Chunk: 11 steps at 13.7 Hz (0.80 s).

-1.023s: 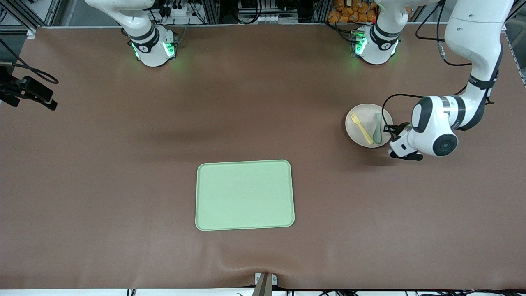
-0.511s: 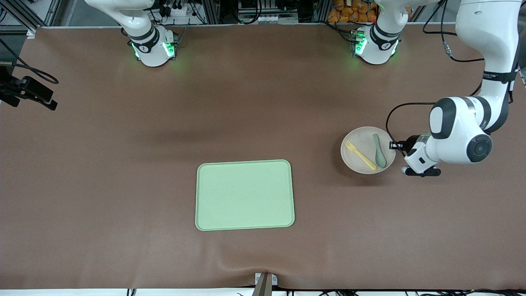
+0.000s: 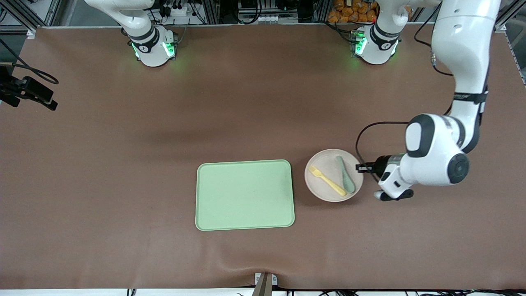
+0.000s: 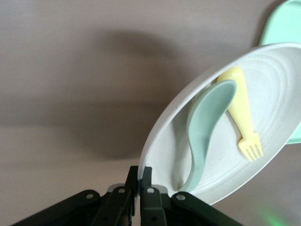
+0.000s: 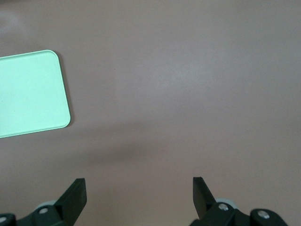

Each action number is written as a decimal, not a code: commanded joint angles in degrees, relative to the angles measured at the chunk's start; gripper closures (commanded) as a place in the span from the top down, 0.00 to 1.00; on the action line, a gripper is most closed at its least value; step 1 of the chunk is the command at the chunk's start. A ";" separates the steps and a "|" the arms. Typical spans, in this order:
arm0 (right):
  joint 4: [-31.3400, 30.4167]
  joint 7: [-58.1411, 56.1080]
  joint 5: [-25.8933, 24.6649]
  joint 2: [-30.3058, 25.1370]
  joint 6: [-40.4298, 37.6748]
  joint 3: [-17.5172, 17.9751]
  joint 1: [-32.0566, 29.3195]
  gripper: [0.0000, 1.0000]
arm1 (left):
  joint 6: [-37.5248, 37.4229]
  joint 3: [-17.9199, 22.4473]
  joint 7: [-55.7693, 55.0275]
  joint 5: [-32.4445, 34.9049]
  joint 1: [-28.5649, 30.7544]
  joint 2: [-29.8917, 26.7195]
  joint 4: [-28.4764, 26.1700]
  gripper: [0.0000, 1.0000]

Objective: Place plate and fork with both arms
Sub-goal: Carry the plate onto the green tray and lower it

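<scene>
At centre frame the tray (image 3: pixel 245 194) is bare. Just right of it, the plate (image 3: pixel 324 187) carries fork (image 3: pixel 327 181) and spoon (image 3: pixel 345 175), rim pinched by the left tool (image 3: pixel 363 167). Carrying step; next, lower it onto the tray. The right tool (image 5: pixel 139 195) waits, gaping, over bare desk (image 5: pixel 188 94).

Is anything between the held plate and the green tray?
Nothing visible. The left tool, shut on the plate, holds it beside the tray toward the left arm's end; only bare table separates them.
</scene>
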 commanded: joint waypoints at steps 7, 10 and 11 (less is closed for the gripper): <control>1.17 0.03 0.79 0.53 -0.49 0.17 -0.78 1.00 | 16.70 0.22 -4.36 -5.00 -11.33 14.15 13.98 0.00; 1.17 0.03 0.79 0.53 -0.49 0.08 -0.78 1.00 | 21.54 0.13 -4.45 -5.00 -14.32 16.00 14.77 0.00; 1.17 0.03 0.79 0.53 -0.58 0.08 -0.87 1.00 | 22.85 0.22 -4.80 -5.00 -15.03 16.26 14.77 0.00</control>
